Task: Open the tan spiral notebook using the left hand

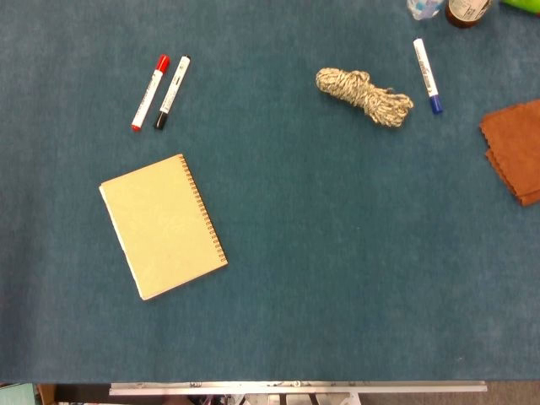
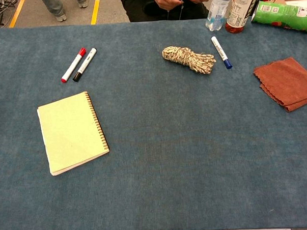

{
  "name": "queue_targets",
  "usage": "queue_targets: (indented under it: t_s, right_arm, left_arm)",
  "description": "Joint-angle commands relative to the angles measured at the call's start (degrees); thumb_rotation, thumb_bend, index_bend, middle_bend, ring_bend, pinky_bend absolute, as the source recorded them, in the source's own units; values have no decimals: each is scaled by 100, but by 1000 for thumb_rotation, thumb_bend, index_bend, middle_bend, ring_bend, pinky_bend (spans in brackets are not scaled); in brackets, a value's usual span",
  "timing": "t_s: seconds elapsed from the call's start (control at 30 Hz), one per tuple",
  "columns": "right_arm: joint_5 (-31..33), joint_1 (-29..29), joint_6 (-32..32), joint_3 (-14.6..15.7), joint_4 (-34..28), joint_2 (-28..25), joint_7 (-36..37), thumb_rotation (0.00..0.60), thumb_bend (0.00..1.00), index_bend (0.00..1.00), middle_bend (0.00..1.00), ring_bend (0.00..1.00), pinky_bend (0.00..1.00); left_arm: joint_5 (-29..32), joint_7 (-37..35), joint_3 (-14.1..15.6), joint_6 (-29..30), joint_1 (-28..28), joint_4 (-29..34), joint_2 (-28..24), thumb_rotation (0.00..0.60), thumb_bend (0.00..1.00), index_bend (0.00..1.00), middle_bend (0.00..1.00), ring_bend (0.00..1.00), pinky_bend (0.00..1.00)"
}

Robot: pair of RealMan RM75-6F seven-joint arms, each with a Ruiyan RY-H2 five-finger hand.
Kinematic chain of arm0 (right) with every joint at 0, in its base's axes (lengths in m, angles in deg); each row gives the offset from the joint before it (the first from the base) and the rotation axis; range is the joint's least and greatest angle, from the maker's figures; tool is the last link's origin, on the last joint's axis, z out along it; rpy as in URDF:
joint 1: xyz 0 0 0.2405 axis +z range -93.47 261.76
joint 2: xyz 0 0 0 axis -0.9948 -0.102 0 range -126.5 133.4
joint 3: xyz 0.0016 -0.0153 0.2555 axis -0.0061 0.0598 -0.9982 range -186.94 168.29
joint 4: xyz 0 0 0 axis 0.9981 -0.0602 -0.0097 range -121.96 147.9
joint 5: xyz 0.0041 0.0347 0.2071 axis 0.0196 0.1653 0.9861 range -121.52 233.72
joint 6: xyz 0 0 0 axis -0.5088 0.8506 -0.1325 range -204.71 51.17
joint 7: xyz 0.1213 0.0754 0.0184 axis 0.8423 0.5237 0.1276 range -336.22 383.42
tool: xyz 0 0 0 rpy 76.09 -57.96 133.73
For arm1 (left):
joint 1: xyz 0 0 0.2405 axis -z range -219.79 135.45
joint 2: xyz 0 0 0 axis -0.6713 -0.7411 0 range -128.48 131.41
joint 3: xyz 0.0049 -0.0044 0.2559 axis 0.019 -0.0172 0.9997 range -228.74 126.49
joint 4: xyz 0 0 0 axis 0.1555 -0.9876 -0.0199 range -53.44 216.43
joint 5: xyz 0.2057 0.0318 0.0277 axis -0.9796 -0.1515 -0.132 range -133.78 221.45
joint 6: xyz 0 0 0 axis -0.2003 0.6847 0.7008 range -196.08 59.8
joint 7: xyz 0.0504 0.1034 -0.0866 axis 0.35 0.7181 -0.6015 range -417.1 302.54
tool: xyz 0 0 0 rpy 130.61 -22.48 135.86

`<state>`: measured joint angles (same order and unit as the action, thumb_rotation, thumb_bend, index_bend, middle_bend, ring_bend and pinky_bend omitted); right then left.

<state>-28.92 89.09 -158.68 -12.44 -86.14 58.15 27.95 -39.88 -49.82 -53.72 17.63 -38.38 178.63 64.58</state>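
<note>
Two hands absent from both views, state unknowable; tan notebook (image 1: 163, 226) closed, flat on left of table (image 1: 337, 278), spiral on right edge; cover light, thin, floppy — lift at left free edge

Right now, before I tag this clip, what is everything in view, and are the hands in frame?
spiral notebook: 1, tan, closed, flat on table's left part, spiral on its right edge.
markers: 2, one red-capped, one black-capped, side by side beyond the notebook.
blue marker: 1, white body, far right of centre.
rope bundle: 1, beige and brown, left of the blue marker.
cloth: 1, rust brown, folded, right edge.
bottles: 2, one clear, one dark, far edge.
green packet: 1, far right corner.
table: 1, blue cover.
people: 2, partly visible beyond table.
robot hands: neither in view.
</note>
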Motion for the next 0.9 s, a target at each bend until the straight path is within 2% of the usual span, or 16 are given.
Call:
queue_targets:
  t_s: [0.03, 0.2, 0.37, 0.53, 0.67, 0.9]
  right_arm:
    - [-1, 3, 9, 2, 0, 1, -4, 600, 179, 225, 199, 151, 280]
    - [12, 20, 20, -21, -7, -14, -2, 600, 180, 225, 199, 151, 280]
    - [8, 34, 0, -52, -42, -42, -13, 600, 179, 225, 199, 151, 280]
    - [-29, 65, -19, -89, -129, -98, -58, 600, 179, 225, 199, 151, 280]
    - [-63, 88, -3, -87, -209, -118, -120, 600, 180, 225, 199, 151, 280]
    - [-100, 78, -40, -76, -337, -166, -220, 600, 180, 225, 199, 151, 280]
  left_arm:
    - [-5, -6, 10, -17, 5, -9, 11, 600, 455, 107, 21, 0, 0]
    - [-84, -118, 32, -52, 35, -91, 39, 600, 455, 107, 20, 0, 0]
    - [-460, -745, 220, -408, 222, -380, -105, 600, 435, 107, 20, 0, 0]
    - [-1148, -1490, 468, -764, 583, -1119, -103, 600, 388, 107, 23, 0, 0]
    - [-1925, -2280, 670, -622, 884, -2039, 191, 600, 371, 115, 59, 0, 0]
    - [-2692, -2814, 909, -375, 1306, -3229, 779, 600, 327, 167, 89, 0, 0]
